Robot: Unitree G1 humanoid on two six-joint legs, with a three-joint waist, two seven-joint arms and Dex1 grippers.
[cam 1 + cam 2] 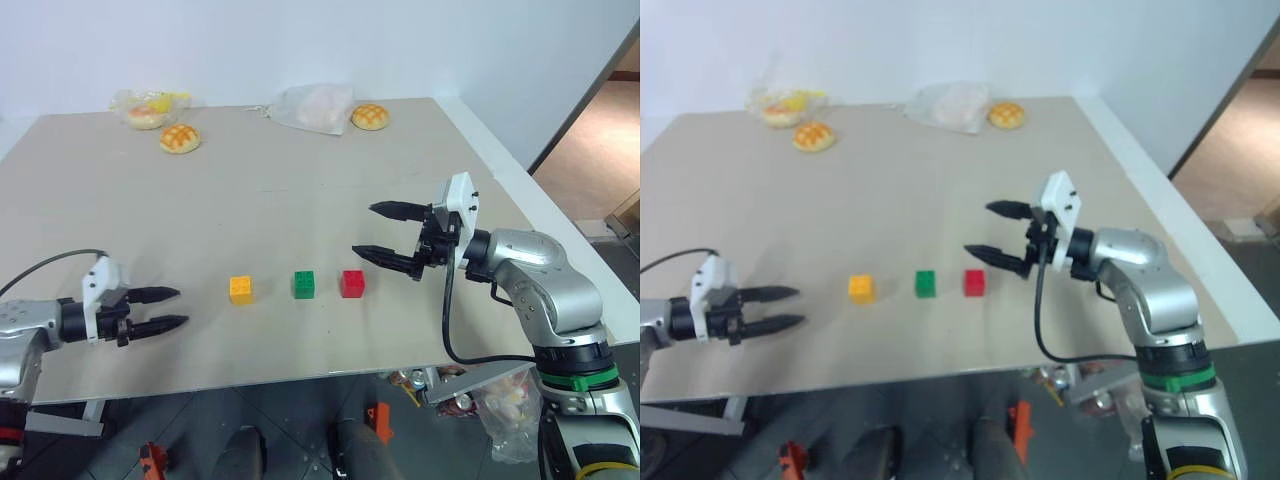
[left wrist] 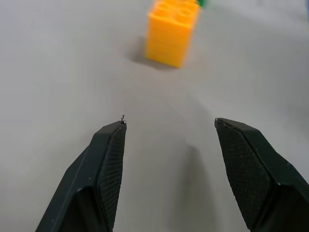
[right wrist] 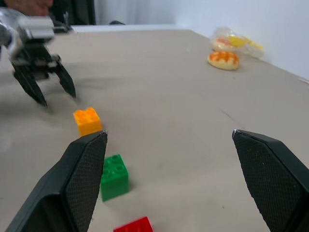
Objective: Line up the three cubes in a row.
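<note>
Cubes first: we see the orange-yellow cube (image 1: 241, 289), the green cube (image 1: 303, 284) and the red cube (image 1: 352, 284) sitting low in the middle of the frame on the table (image 1: 300, 190), already close to one straight row running left to right, none touching. Our left tool (image 1: 168, 308) hovers at lower left, fingers parted with nothing between them, aimed at the orange-yellow cube just to its right. Our right tool (image 1: 378, 230) is spread wide and empty, nearest the red cube, which lies just below the tip of its lower finger. All three are small studded hard plastic blocks on a smooth matte tan surface. Crosshatched buns (image 1: 180, 138) sit far back.
</note>
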